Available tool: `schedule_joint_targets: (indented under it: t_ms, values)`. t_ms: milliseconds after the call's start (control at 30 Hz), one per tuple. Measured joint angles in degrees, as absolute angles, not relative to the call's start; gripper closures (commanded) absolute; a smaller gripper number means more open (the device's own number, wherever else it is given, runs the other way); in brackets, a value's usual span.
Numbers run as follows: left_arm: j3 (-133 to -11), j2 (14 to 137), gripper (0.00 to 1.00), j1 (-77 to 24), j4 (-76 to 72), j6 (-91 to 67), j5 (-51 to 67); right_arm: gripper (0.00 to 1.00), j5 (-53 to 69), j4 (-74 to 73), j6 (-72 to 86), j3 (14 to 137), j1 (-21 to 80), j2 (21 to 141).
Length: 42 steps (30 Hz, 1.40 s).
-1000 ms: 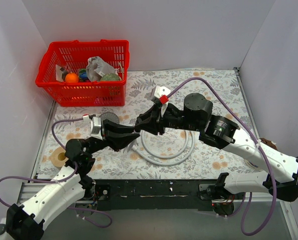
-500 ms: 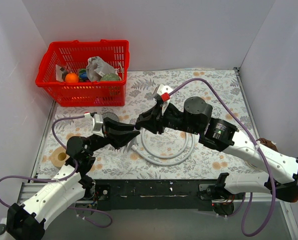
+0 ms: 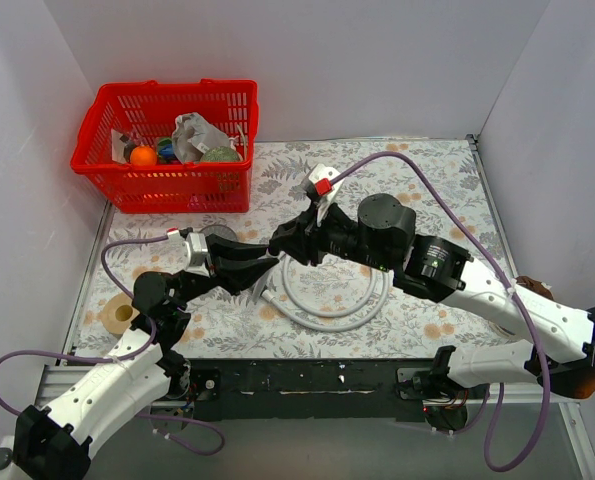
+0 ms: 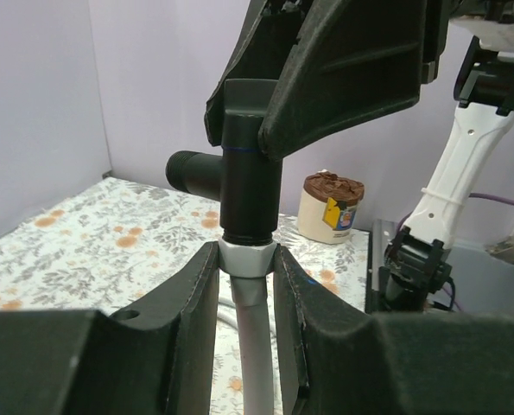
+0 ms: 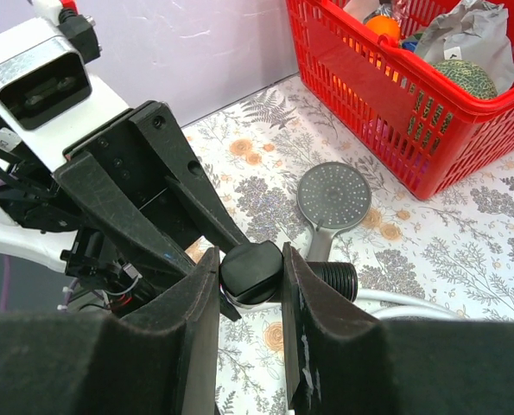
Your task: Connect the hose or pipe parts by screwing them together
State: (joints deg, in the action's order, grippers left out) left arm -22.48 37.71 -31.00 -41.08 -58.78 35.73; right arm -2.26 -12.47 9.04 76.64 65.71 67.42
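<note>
My left gripper point(image 4: 246, 259) is shut on the whitish hex end nut point(image 4: 247, 258) of the hose, which hangs down between its fingers. On top of the nut sits a black fitting point(image 4: 250, 173) with a side port, and my right gripper point(image 5: 250, 272) is shut on this black fitting point(image 5: 251, 268). Its threaded port point(image 5: 336, 279) sticks out toward the back. The two grippers meet above the mat, left gripper point(image 3: 265, 264) against right gripper point(image 3: 283, 246). The hose coil point(image 3: 339, 303) lies below them. The grey shower head point(image 5: 334, 194) lies face up on the mat, free of both grippers.
A red basket point(image 3: 167, 150) full of items stands at the back left. A tape roll point(image 3: 117, 316) lies at the mat's left edge. A cream tub with a brown lid point(image 4: 329, 207) stands at the right edge. Purple cables point(image 3: 417, 165) arc over the mat.
The right arm has shifted a little to the left and its wrist has turned slightly. Both grippers keep their grips at the joint; the left arm has barely moved.
</note>
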Motion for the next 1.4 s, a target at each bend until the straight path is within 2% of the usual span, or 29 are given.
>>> schedule_joint_targets:
  t_ms: [733, 1400]
  values:
    - [-22.1, 37.7, 1.00, -30.9, -40.8, -50.0, 31.2, 0.99, -19.6, -17.3, 19.6, 81.4, 70.0, 71.4]
    - [-20.9, 37.1, 1.00, -30.9, -41.1, -44.4, 28.9, 0.99, -30.5, -40.8, 28.4, 103.1, 73.5, 84.3]
